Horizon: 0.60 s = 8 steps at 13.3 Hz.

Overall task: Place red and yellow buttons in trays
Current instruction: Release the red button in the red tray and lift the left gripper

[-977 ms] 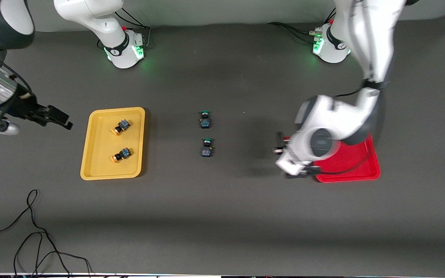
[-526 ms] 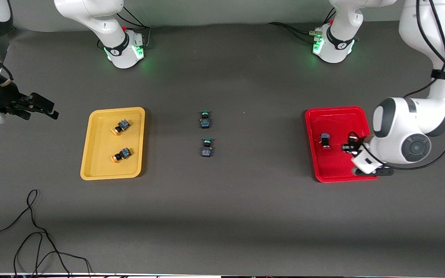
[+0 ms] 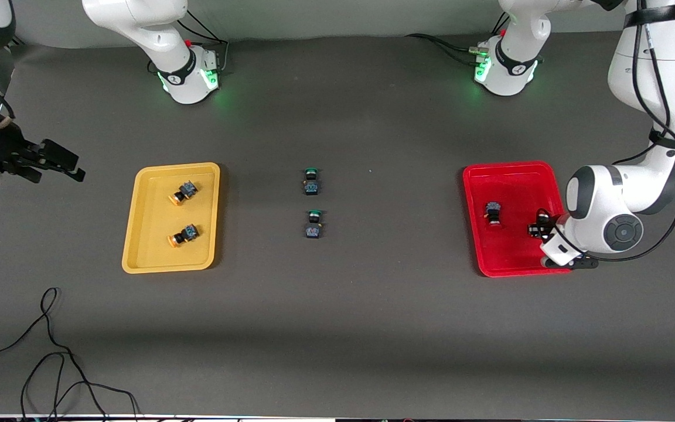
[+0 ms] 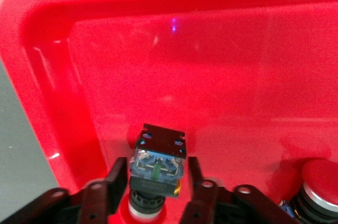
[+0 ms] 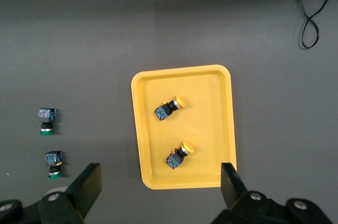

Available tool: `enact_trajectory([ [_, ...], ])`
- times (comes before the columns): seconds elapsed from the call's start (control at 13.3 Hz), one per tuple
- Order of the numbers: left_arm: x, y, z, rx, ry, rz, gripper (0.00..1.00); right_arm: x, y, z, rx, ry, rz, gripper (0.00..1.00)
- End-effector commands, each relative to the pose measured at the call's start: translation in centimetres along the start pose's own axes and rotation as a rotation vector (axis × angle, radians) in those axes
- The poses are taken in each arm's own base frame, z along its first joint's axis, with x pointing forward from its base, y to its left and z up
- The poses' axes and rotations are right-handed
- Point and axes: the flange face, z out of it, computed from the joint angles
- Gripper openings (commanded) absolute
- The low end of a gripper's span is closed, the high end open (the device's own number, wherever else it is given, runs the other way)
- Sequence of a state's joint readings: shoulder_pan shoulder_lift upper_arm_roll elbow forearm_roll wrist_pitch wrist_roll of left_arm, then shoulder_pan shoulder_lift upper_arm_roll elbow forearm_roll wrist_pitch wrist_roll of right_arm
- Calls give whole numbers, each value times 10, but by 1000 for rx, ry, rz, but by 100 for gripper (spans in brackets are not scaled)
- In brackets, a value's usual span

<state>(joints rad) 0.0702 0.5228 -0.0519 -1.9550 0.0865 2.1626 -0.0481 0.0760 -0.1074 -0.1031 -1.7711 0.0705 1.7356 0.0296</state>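
The red tray (image 3: 510, 166) lies toward the left arm's end of the table. One red button (image 3: 493, 213) lies in it. My left gripper (image 3: 542, 230) is low in the tray, opening around a second red button (image 4: 157, 165), which stands cap down against the tray floor (image 4: 211, 76). The first red button's cap (image 4: 318, 179) shows beside it. The yellow tray (image 3: 170, 266) holds two yellow buttons (image 3: 182, 191) (image 3: 183, 234). My right gripper (image 3: 70, 164) is open and empty, high over bare table past the yellow tray (image 5: 181, 71) at the right arm's end.
Two green-capped buttons (image 3: 311, 181) (image 3: 313, 224) lie on the dark mat midway between the trays. A loose black cable (image 3: 50, 351) lies near the front edge at the right arm's end. Both arm bases stand along the back.
My left arm swung from beside the red tray to over it and came down inside with the button. My right gripper drew back toward its end of the table.
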Motion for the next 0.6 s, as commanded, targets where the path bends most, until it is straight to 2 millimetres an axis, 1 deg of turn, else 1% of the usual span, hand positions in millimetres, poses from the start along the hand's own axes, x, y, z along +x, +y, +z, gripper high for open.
enact_trajectory([
  [0.0, -12, -4, -49, 20, -16, 9, 100, -2, 12, -13, -49, 7, -12, 100],
  [0.15, -21, -10, -102, 29, -24, -2, 100, -2, 13, -15, -60, 12, -15, 100],
  [0.3, -37, -13, -161, 32, -20, -2, 100, 1, 12, -15, -62, 13, -23, 100],
  [0.38, -50, -13, -191, 33, -7, 12, 100, 3, 11, -16, -65, 17, -32, 100],
  [0.45, -65, -14, -216, 28, 13, 32, 100, 5, 10, -18, -83, 21, -53, 100],
  [0.53, -86, -15, -244, 33, 33, 54, 100, 5, 9, -21, -89, 27, -55, 100],
])
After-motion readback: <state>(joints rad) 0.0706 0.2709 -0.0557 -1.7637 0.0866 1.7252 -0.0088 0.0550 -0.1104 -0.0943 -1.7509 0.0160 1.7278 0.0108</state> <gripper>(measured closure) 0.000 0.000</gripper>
